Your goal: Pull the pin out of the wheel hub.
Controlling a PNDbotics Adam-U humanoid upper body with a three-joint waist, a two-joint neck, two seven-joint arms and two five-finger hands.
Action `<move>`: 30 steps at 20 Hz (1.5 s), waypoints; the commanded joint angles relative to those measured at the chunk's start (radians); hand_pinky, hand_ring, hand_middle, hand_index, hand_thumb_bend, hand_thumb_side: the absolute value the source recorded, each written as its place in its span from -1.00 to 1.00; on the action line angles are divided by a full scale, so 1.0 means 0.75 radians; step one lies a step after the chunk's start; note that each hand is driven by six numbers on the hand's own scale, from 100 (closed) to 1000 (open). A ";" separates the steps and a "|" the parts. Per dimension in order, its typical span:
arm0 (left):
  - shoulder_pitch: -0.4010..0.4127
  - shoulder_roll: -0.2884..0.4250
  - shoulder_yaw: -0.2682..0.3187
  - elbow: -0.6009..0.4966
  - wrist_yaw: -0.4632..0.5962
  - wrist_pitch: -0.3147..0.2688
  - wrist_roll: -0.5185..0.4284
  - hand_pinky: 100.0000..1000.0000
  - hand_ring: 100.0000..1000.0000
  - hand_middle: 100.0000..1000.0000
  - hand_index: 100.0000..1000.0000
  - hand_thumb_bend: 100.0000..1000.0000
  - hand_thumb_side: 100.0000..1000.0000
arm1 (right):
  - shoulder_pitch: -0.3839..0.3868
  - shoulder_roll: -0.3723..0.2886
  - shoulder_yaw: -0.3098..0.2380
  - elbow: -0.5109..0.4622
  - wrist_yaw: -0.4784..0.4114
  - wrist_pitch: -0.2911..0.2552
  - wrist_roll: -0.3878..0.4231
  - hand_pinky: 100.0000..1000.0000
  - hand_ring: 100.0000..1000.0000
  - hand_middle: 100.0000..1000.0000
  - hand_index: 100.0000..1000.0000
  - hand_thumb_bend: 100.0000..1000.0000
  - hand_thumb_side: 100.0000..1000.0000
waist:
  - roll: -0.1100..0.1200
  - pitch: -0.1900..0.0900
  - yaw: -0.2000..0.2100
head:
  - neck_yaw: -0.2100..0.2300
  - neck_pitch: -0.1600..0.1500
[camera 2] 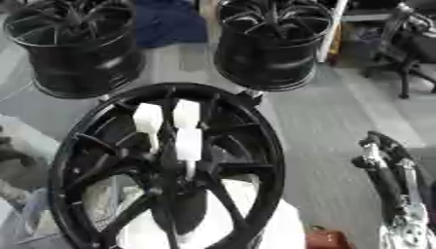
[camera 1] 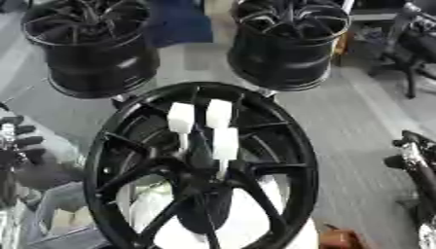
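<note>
A black spoked wheel hub (camera 1: 294, 146) stands tilted in the middle, its open face toward me. Three white pins with blocky heads stick out of its centre: one on the left (camera 1: 180, 118), one upper right (camera 1: 219, 113) and one lower (camera 1: 225, 143). Their thin shafts run down toward the centre boss (camera 1: 204, 182). My left hand (camera 1: 21, 142) shows at the left edge, fingers relaxed, apart from the rim. My right hand (camera 2: 385, 163) hangs to the right of the hub, fingers loosely extended and holding nothing.
Two more black wheel rims stand behind, back left (camera 1: 89, 46) and back right (camera 1: 285, 44). A dark chair (camera 1: 408, 48) is at the far right. A brown object (camera 1: 340, 239) lies by the hub's lower right, and a pale box (camera 1: 64, 219) at lower left.
</note>
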 commanded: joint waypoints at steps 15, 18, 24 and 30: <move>-0.167 0.509 -0.141 -0.090 0.012 -0.110 -0.206 0.08 0.12 0.25 0.65 -1.00 0.06 | -0.010 -0.029 0.002 -0.021 0.003 0.001 0.002 0.12 -0.09 0.22 0.51 -1.00 0.01 | 0.016 -0.019 -0.025 | -0.003 0.006; -0.277 0.725 -0.248 -0.089 -0.036 -0.163 -0.416 0.06 0.08 0.27 0.66 -1.00 -0.08 | -0.009 -0.036 0.007 -0.020 0.004 0.002 0.007 0.12 -0.09 0.22 0.51 -1.00 0.00 | 0.023 -0.023 -0.037 | 0.000 0.006; -0.538 1.001 -0.498 -0.058 -0.097 -0.271 -0.857 -0.01 -0.04 0.28 0.66 -1.00 -0.30 | -0.008 -0.050 0.015 -0.018 0.005 0.002 0.015 0.12 -0.09 0.22 0.51 -1.00 0.00 | 0.039 -0.033 -0.064 | 0.010 0.006; -0.815 0.999 -0.724 0.038 -0.220 -0.362 -1.227 -0.01 -0.13 0.32 0.68 -0.72 -0.36 | -0.002 -0.061 0.021 -0.014 0.005 0.002 0.021 0.12 -0.09 0.22 0.51 -1.00 0.01 | 0.053 -0.043 -0.077 | 0.012 0.006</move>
